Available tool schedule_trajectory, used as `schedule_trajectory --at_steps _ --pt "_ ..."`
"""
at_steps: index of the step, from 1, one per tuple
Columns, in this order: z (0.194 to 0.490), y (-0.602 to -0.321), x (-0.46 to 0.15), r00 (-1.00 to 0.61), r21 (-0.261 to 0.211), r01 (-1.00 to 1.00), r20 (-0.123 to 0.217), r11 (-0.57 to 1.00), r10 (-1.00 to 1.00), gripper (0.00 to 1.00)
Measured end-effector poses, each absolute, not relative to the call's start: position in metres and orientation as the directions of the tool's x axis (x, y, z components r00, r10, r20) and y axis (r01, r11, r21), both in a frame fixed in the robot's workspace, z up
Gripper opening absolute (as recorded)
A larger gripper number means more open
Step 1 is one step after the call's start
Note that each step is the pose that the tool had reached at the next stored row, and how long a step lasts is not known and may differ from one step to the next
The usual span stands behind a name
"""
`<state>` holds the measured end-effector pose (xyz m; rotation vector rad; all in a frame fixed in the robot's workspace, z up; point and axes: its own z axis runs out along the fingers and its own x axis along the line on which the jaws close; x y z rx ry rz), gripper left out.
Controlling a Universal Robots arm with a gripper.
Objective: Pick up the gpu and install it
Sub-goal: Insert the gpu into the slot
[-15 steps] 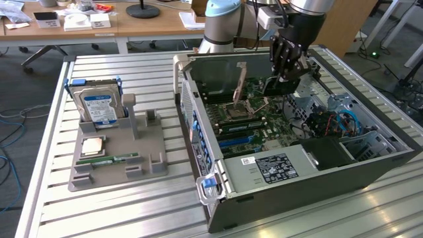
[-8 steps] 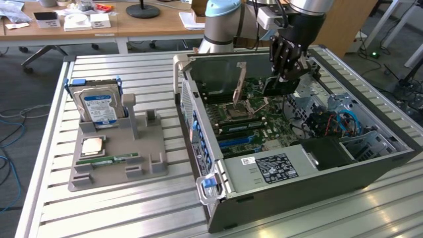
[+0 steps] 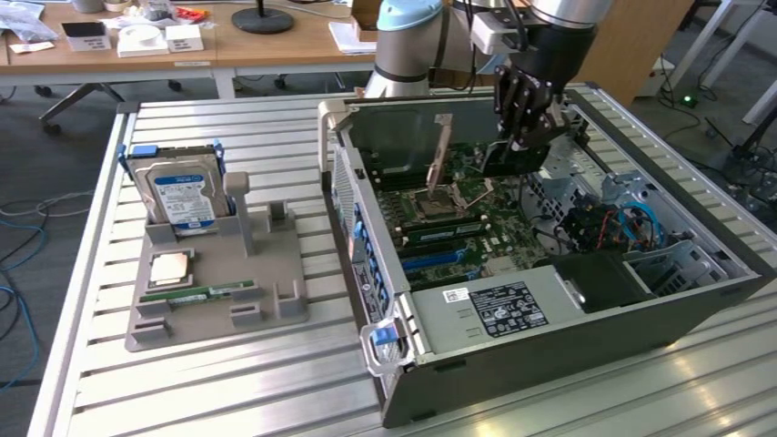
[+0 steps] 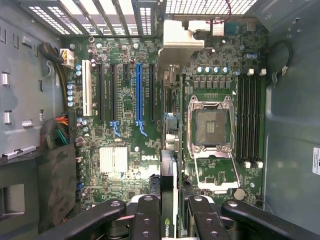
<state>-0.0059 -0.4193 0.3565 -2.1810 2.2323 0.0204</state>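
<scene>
My gripper [image 3: 525,137] hangs inside the open computer case [image 3: 510,364], shut on the gpu [image 3: 508,161], which I hold above the motherboard. In the wrist view the gpu [image 4: 168,185] appears edge-on between my fingers [image 4: 147,217], a thin dark card running away from the camera to its pale metal bracket [image 4: 182,37] near the case's rear grille. The card hovers between the blue expansion slot [image 4: 141,90] and the open processor socket [image 4: 210,125]. It stands roughly parallel to the slots and clear of the board.
A grey parts tray [image 3: 213,319] at the exterior view's left holds a silver hard drive with a blue label [image 3: 182,196], a processor [image 3: 167,269] and a green memory stick [image 3: 200,293]. Cables [image 3: 620,223] and a drive cage crowd the case's right end. Black slots [image 4: 114,92] flank the blue one.
</scene>
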Motion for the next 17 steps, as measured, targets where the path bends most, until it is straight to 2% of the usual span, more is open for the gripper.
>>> schedule_trajectory --at_steps 17 --pt "0.3544 -0.4193 -0.0114 -0.023 -0.005 -1.0 -0.024 0.023 -0.999 0.26"
